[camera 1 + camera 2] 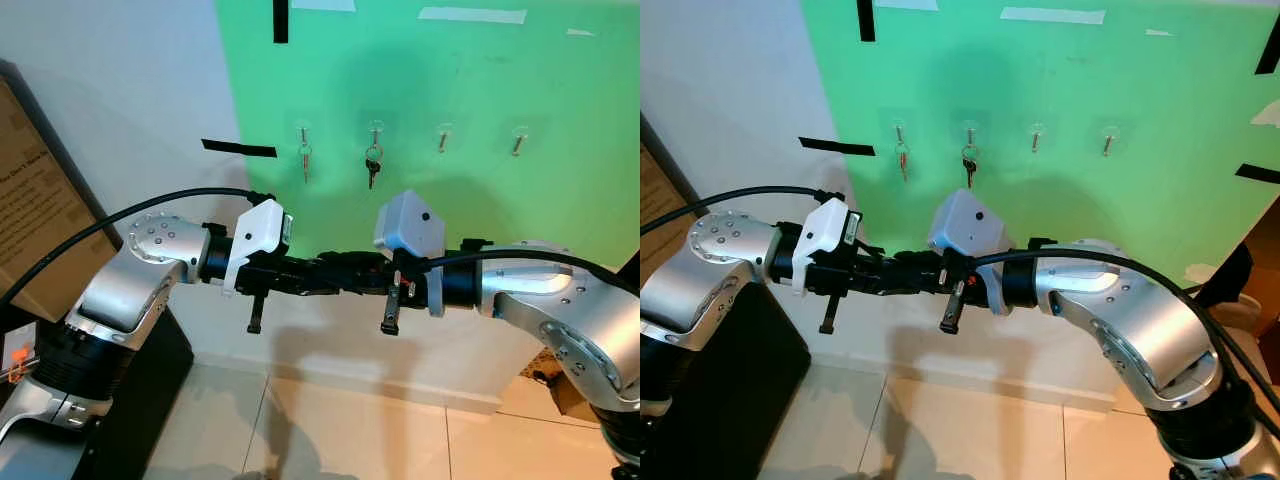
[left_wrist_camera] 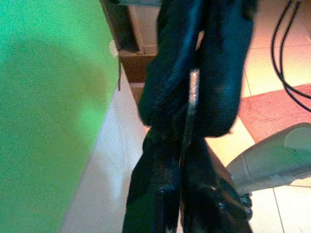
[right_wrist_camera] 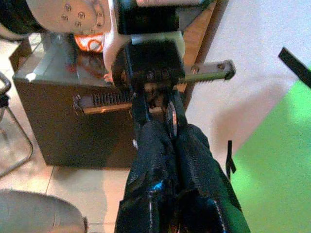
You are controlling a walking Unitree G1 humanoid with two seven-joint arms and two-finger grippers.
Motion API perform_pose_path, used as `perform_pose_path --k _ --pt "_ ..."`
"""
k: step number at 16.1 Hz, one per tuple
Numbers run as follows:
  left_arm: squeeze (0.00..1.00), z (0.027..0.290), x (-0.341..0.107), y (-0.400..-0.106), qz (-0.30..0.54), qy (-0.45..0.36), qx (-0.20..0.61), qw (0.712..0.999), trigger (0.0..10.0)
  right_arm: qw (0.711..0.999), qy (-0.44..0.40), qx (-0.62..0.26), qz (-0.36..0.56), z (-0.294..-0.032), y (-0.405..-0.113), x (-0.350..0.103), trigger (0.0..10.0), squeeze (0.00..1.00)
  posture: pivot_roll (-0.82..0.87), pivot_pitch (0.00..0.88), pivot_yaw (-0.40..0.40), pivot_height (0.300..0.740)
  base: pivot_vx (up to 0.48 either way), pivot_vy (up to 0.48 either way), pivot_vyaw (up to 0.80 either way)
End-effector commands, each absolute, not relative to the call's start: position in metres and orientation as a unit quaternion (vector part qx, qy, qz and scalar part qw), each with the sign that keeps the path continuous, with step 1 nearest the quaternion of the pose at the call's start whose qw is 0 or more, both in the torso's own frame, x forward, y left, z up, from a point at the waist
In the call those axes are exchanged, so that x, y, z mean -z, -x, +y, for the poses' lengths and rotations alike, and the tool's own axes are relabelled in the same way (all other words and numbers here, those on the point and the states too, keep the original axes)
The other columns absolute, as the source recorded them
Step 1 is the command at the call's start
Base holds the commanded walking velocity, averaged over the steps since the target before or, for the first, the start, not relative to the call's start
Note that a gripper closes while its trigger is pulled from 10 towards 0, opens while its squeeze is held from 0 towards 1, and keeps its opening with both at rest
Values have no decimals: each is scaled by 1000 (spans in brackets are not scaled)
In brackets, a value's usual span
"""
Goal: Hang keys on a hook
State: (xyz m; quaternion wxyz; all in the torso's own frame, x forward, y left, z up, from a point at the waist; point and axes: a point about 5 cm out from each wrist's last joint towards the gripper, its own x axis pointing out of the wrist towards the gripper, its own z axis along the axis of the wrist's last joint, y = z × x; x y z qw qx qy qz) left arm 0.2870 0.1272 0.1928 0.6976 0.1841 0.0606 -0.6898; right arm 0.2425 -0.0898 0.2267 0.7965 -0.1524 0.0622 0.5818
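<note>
Bright green panel point(image 1: 450, 80) on a white wall point(image 1: 130, 90), black tape strips point(image 1: 238, 149) stuck around. Pale tiled floor point(image 1: 340, 430), dark cabinet point(image 1: 150, 390) and probably a cardboard box point(image 1: 35, 215) at left.

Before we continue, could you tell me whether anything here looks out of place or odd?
Nothing looks damaged or spilled. One oddity: the left gripper and right gripper meet fingertip to fingertip below the hooks.

Before us, a green wall panel point(image 1: 480, 200) bearing four clear hooks in a row. Far-left hook point(image 1: 303, 131) holds a single key point(image 1: 306, 160); the next hook point(image 1: 375, 130) a dark key bunch point(image 1: 372, 168) (hanging freely). The two right hooks point(image 1: 444, 132) point(image 1: 520, 134) are empty.
</note>
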Motion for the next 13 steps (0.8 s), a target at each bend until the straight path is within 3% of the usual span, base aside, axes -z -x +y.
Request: perform_pose_path --k 1,7,9,11,13 --pt "1000 130 -194 -289 67 -184 681 705 10000 801 151 -578 38 -91 -242 -235 0 0 -140 0 37 740 0 0 0" --pt "1000 140 -196 -283 40 -175 659 730 10000 820 135 -556 36 -97 -246 -235 0 0 -142 0 39 740 0 0 0" --pt "1000 151 -195 -281 33 -154 637 755 10000 826 129 -547 35 -100 -247 -235 0 0 -144 0 40 740 0 0 0" --pt "1000 167 -195 -281 9 -101 584 805 10000 838 111 -533 29 -105 -249 -238 0 0 -145 0 40 740 0 0 0" --pt "1000 178 -193 -277 0 -70 547 834 10000 845 87 -528 23 -105 -247 -239 0 0 -141 0 38 740 0 0 0"
